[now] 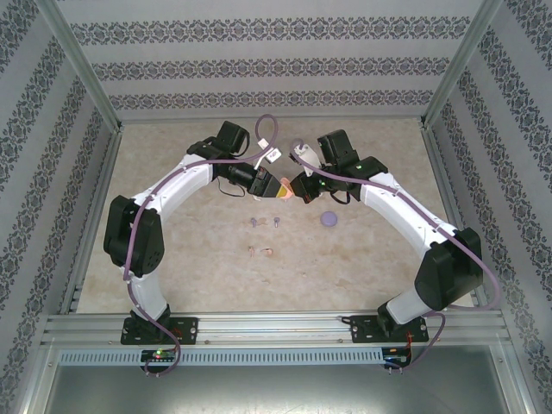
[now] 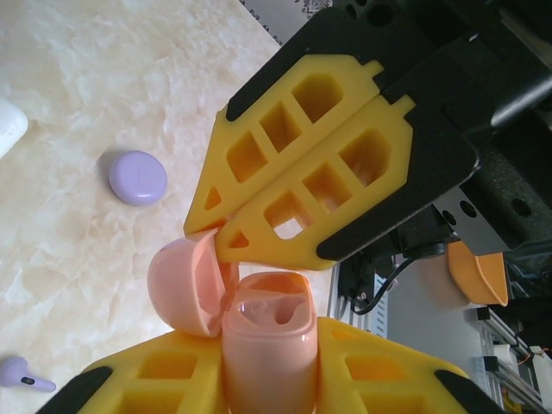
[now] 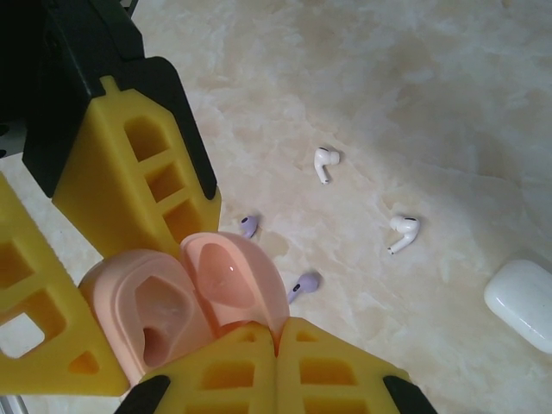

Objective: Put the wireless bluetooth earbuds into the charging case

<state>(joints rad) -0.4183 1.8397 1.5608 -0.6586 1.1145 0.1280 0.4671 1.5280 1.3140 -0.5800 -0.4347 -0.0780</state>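
Note:
A pink charging case (image 2: 267,354) is held above the table with its lid (image 2: 183,285) swung open. My left gripper (image 2: 267,366) is shut on the case body (image 3: 147,319). My right gripper (image 3: 277,341) is shut, and its fingertips (image 2: 226,244) press on the rim of the lid (image 3: 233,276). In the top view the left gripper (image 1: 272,185) and right gripper (image 1: 298,187) meet at the case (image 1: 285,195). On the table lie two white earbuds (image 3: 325,162) (image 3: 403,229), two purple earbuds (image 3: 248,226) (image 3: 304,283) and two pink earbuds (image 1: 251,251) (image 1: 271,252).
A shut purple case (image 1: 328,219) (image 2: 136,177) lies to the right of the earbuds. A white case (image 3: 522,304) rests on the marbled tabletop (image 1: 371,259). Metal frame posts and patterned walls stand round the table.

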